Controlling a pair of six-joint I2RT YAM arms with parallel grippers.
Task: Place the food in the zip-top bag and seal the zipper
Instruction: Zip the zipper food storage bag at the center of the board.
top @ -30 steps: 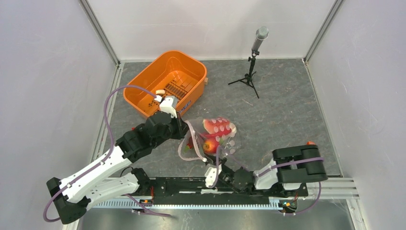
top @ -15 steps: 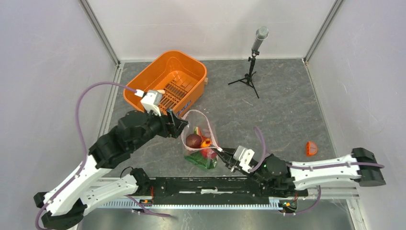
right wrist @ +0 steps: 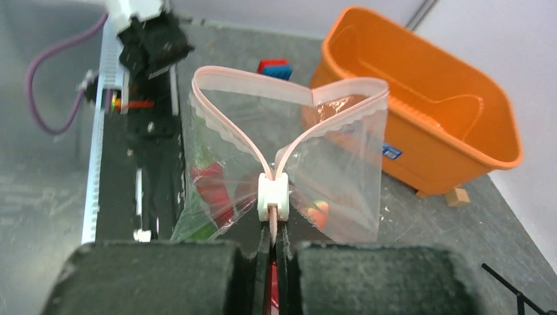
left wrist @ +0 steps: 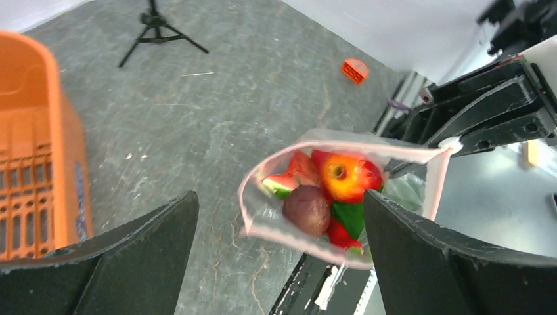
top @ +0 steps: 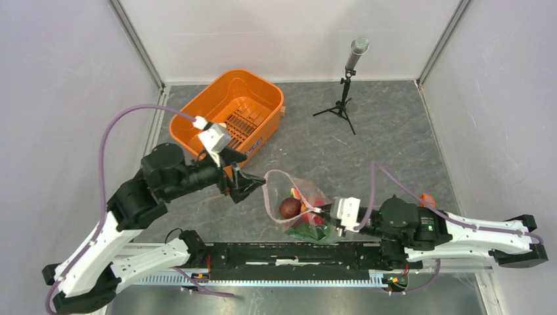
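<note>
Left jaws released zip-top bag [top: 303, 197].

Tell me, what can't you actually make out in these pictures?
- Right wrist view: the food is a blur behind the crinkled plastic of the zip-top bag; the pieces cannot be counted.
- Top view: the small orange thing is half hidden by the right arm and too small to name.
- Left wrist view: the orange tub is cut off by the left edge.

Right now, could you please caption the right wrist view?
Right gripper pinches the open zip-top bag at its slider, orange tub behind.
</note>
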